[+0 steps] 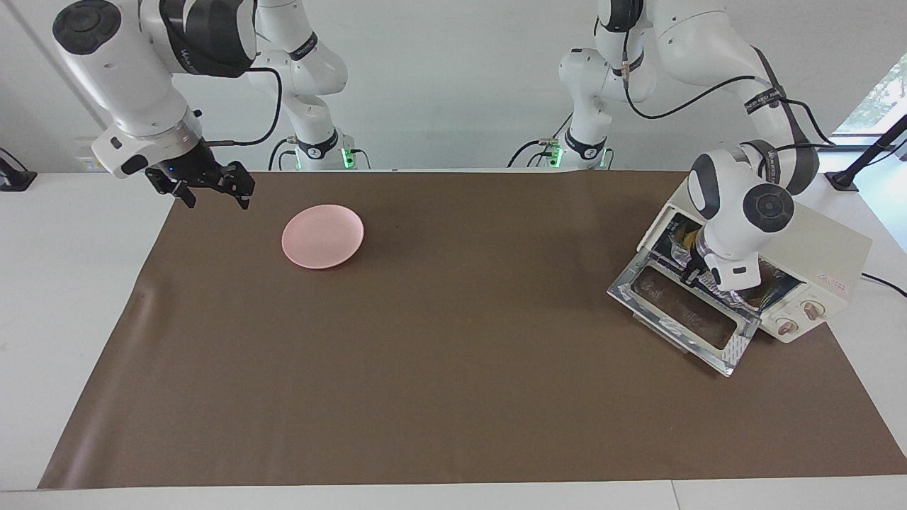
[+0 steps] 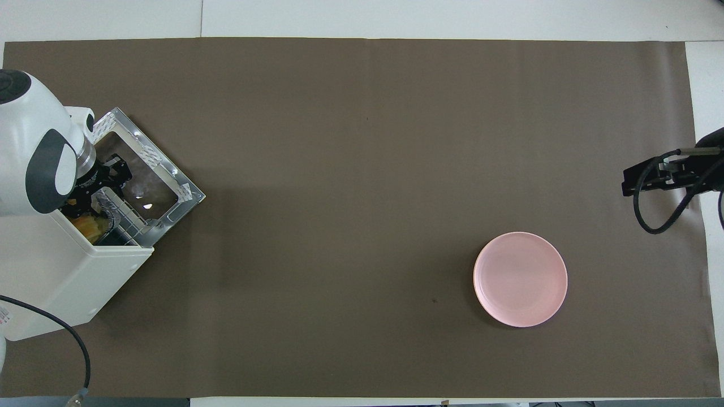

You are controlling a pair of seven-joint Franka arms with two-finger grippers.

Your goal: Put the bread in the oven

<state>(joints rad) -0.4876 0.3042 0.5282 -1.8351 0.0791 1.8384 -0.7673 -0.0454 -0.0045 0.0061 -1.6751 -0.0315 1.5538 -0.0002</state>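
The cream-white oven (image 1: 822, 255) (image 2: 62, 277) stands at the left arm's end of the table with its glass door (image 1: 677, 312) (image 2: 144, 169) dropped open. The yellow-orange bread (image 1: 682, 232) (image 2: 86, 225) lies inside the oven cavity, partly hidden by the arm. My left gripper (image 1: 698, 275) (image 2: 107, 180) is at the oven's mouth, just above the open door and close to the bread; whether it touches the bread is hidden. My right gripper (image 1: 212, 190) (image 2: 639, 178) hangs open and empty over the right arm's end of the mat, where that arm waits.
A round pink plate (image 1: 322, 236) (image 2: 520, 278) lies bare on the brown mat (image 1: 453, 397) toward the right arm's end. A black cable (image 1: 882, 282) runs from the oven's side. White table shows around the mat's edges.
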